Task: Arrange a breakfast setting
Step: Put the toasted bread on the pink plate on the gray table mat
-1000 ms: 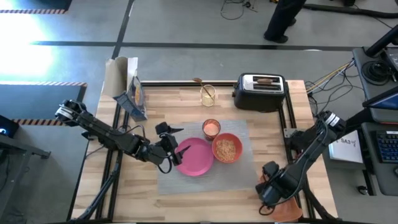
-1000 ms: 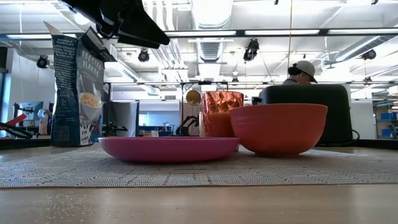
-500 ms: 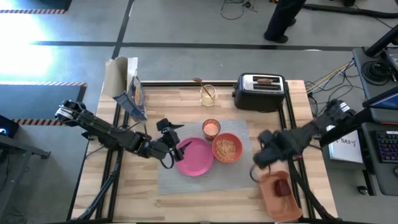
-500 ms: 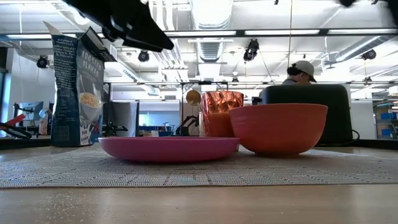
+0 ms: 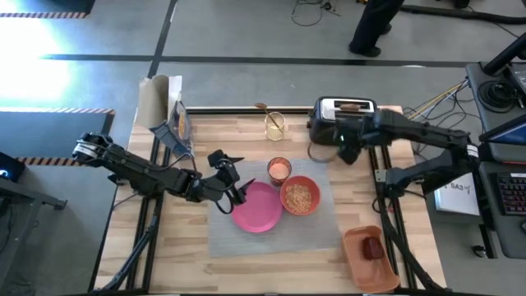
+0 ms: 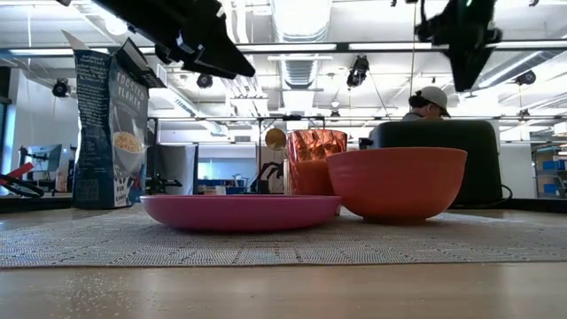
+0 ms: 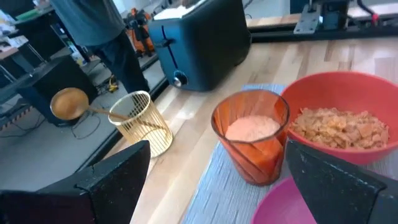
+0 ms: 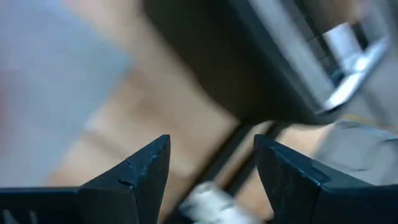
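1. Nearest the front edge, at about 5 o'clock on the table (image 5: pixel 246 263), an orange tray (image 5: pixel 370 256) is seen with a red apple (image 5: pixel 372 247) lying in it.
2. At the table's centre a grey placemat (image 5: pixel 283 230) is laid, and on it a pink plate (image 5: pixel 256 207) is set at about 8 o'clock of the mat.
3. Just beside the plate, at its 3 o'clock, an orange bowl (image 5: pixel 300 196) filled with cereal is placed; in the low view the two appear to touch.
4. An orange cup (image 5: pixel 279 169) with a pale filling is stood at 12 o'clock between plate and bowl.
5. The left gripper (image 5: pixel 234 177) is held above the plate's 10 o'clock edge, its fingers spread and nothing between them.
6. Towards 10 o'clock a cereal bag (image 5: pixel 177 127) is stood upright.
7. At 12 o'clock a wire holder (image 5: pixel 274 126) with a wooden spoon (image 5: pixel 261 107) in it is seen.
8. At 1 o'clock a toaster (image 5: pixel 343 119) is stood, a toast slice (image 5: pixel 352 105) showing in its slot.
9. The right gripper (image 5: pixel 347 150) is held over the toaster's front, fingers parted and empty.
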You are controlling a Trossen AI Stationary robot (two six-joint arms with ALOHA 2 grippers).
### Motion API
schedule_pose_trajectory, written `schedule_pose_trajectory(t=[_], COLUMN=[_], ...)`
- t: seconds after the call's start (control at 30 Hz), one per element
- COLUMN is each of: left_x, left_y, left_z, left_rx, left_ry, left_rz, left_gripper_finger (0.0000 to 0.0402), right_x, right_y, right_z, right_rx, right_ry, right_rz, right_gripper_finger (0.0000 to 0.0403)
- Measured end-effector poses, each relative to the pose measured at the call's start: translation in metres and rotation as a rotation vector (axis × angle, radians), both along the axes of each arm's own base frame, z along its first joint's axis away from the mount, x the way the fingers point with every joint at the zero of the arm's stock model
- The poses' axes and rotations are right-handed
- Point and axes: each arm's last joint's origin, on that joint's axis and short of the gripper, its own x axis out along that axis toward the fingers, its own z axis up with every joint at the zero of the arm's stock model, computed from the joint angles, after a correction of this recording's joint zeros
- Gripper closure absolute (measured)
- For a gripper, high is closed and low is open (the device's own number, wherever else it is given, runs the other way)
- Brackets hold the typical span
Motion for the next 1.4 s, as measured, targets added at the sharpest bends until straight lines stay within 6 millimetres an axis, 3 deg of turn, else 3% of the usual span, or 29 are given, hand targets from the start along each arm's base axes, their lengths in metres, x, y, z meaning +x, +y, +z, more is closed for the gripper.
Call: schedule_pose_trajectory(t=[0.23,0.47,0.63,0.8,0.93,1.17,1.4], left_x=[0.002,0.002,0.000,-0.002,-0.003,-0.003,-0.005], left_y=[0.003,0.006,0.008,0.011,0.014,0.014,0.014], left_z=[0.003,0.003,0.002,0.006,0.006,0.006,0.006], left_rx=[0.027,0.043,0.066,0.077,0.078,0.079,0.072], left_ry=[-0.012,-0.016,-0.003,-0.007,-0.004,0.005,0.011], left_rz=[-0.001,0.043,0.087,0.114,0.122,0.119,0.113], left_gripper_finger=[0.0045,0.0045,0.0045,0.0045,0.0045,0.0045,0.0045], right_x=[-0.001,0.003,0.006,0.010,0.015,0.016,0.018], right_y=[-0.053,-0.091,-0.102,-0.107,-0.122,-0.153,-0.164], right_z=[-0.006,-0.021,-0.019,0.005,0.017,0.002,-0.004], right_rx=[-0.066,-0.047,-0.014,-0.060,-0.125,-0.018,0.016], right_ry=[0.160,0.213,0.246,0.197,0.125,0.164,0.216], right_rz=[0.137,0.126,0.106,0.101,0.068,0.046,0.059], right_gripper_finger=[0.0181,0.0182,0.0182,0.0182,0.0182,0.0182,0.0182])
